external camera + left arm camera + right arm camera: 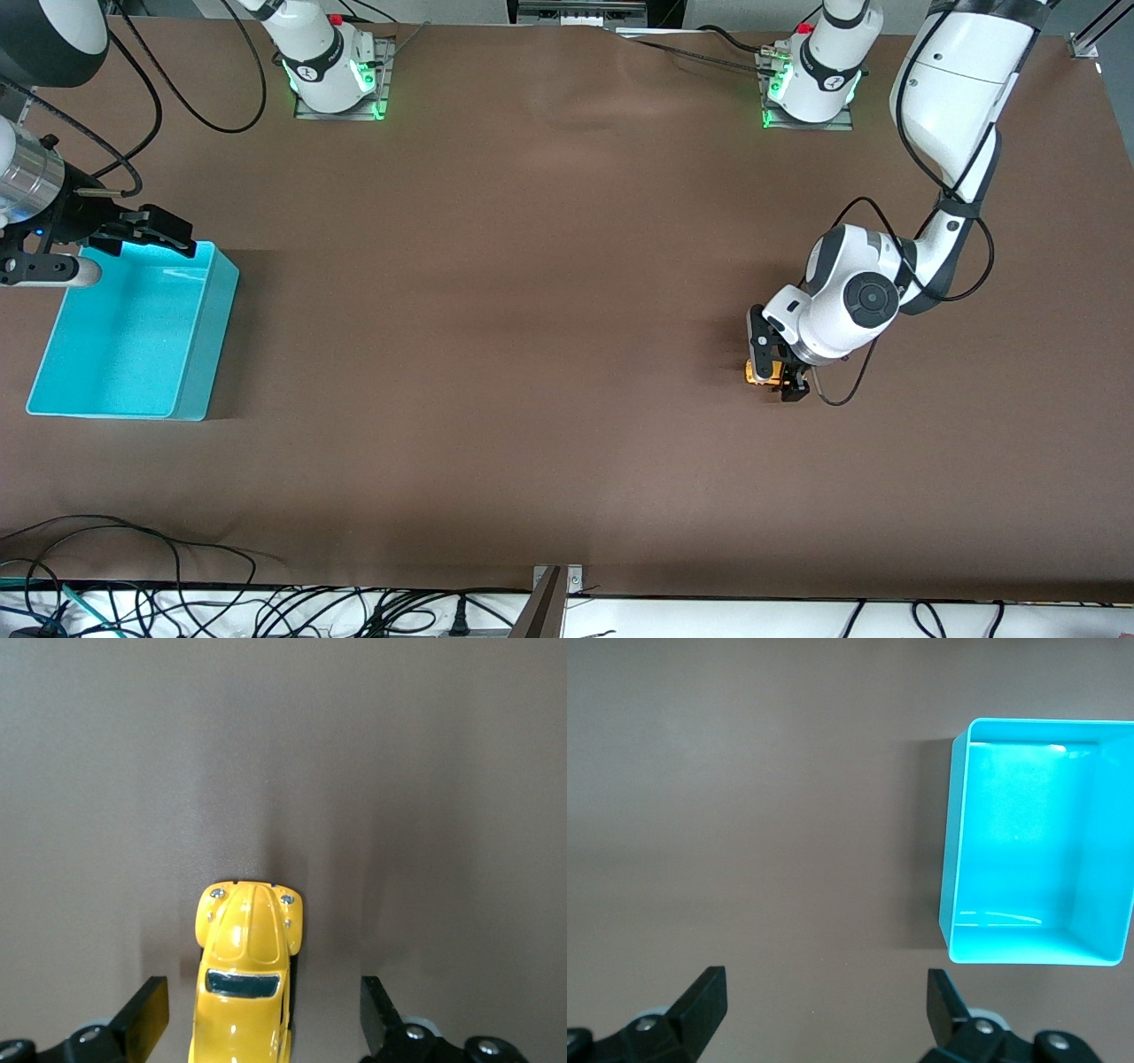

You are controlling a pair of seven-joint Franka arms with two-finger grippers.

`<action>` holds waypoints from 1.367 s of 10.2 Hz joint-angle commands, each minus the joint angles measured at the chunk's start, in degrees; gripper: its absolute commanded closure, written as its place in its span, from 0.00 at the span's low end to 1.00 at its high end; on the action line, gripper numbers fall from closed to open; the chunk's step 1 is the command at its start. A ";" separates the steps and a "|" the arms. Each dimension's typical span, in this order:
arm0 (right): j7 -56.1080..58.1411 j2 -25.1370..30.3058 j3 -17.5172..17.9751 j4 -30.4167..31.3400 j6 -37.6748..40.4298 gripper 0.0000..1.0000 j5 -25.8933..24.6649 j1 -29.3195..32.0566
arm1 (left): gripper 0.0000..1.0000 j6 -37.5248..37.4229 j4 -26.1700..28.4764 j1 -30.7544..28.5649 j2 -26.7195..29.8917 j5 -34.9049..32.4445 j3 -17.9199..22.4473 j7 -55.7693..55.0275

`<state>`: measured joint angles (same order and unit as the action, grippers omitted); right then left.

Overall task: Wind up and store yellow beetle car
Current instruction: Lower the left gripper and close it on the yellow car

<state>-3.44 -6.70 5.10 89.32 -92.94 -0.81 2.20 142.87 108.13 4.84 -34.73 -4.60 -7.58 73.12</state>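
The yellow beetle car (pixel 758 372) stands on the brown table toward the left arm's end. My left gripper (pixel 777 377) is down at the table, open, with the car between its fingers. In the left wrist view the car (pixel 246 983) sits between the two black fingertips (pixel 149 1017) with a gap on each side, nearer to one finger. The turquoise bin (pixel 208 354) is empty at the right arm's end. My right gripper (pixel 155 232) waits in the air over the bin's farther edge, open and empty. The right wrist view shows the bin (pixel 948 859) beside my open right gripper (pixel 824 1005).
The arm bases (pixel 337 80) stand along the table's edge farthest from the front camera. Loose cables (pixel 133 567) lie over the table's nearest edge at the right arm's end. A wide stretch of bare table lies between the car and the bin.
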 commanded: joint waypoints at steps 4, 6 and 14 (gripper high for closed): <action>0.71 -0.77 0.26 -0.99 -0.75 0.00 -0.16 0.26 | 1.00 0.83 -0.11 -0.62 0.02 -1.46 -0.25 2.20; 0.71 -0.77 0.26 -0.99 -0.75 0.00 -0.25 0.35 | 1.00 -0.13 -0.11 -0.45 0.02 -1.46 -0.25 2.11; 0.71 -1.64 0.26 -1.08 -0.84 0.00 -0.16 0.35 | 1.00 -3.57 -0.20 -9.21 -0.69 -1.46 -0.07 14.21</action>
<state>-3.43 -7.72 5.10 89.32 -93.91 -0.81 2.21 140.39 107.77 -1.15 -34.82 -4.61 -7.40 82.84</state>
